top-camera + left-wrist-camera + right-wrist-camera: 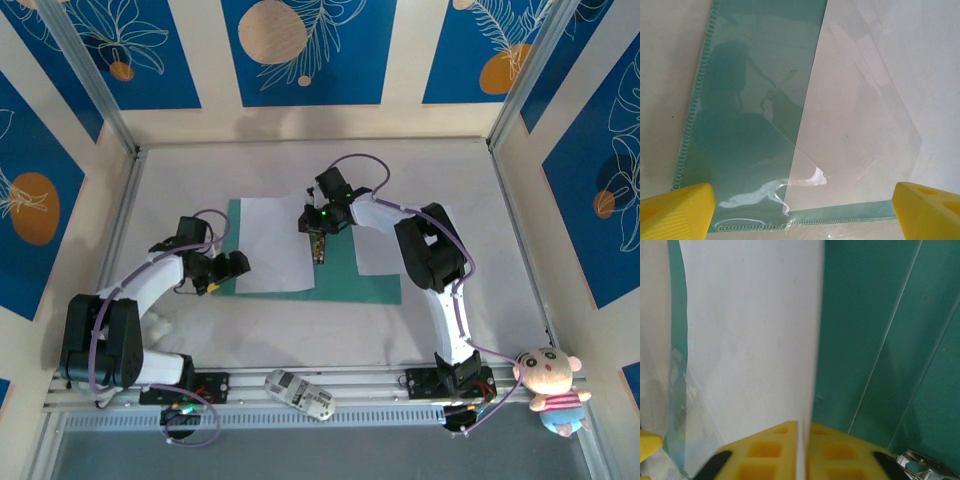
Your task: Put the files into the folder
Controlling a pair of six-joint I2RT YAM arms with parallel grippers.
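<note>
White surface, boxed in by cream walls with blue leaf-print panels, carries everything. Nearest, a small white device lies on the metal rail between the arm bases, and a plush toy sits at the rail's right end. Further in, the left fingers stand spread wide over the near left corner of the folder. The folder lies open and flat mid-surface, teal inner faces up. The left file rests on its left cover. The right file lies on its right cover, partly hidden by the right arm. The right fingers are pressed together, pinching the left file's right edge, with the folder's metal clip just beside them.
</note>
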